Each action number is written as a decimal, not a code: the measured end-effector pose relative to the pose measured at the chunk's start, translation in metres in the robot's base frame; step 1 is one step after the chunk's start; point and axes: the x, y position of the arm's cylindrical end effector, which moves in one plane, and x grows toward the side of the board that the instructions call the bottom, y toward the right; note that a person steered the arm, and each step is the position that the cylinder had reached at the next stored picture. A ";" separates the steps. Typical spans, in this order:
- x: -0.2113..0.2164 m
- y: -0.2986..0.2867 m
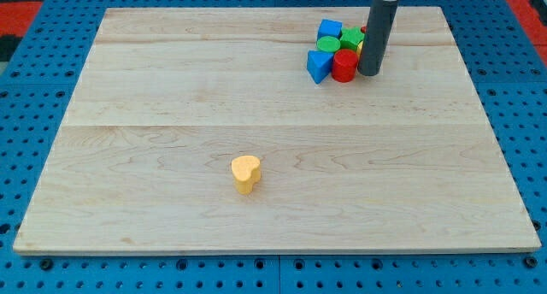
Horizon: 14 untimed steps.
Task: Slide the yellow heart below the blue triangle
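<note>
Nothing is done yet: the yellow heart (245, 173) sits well apart from the blue triangle (319, 66); my tip (370, 73), no pincer, stands beside the red cylinder (344, 66).

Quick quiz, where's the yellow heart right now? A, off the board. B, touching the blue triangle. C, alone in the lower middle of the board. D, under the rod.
C: the yellow heart sits alone, far from the blue triangle and my tip.
</note>
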 end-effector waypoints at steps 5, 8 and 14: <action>0.155 0.001; 0.225 -0.133; 0.125 -0.244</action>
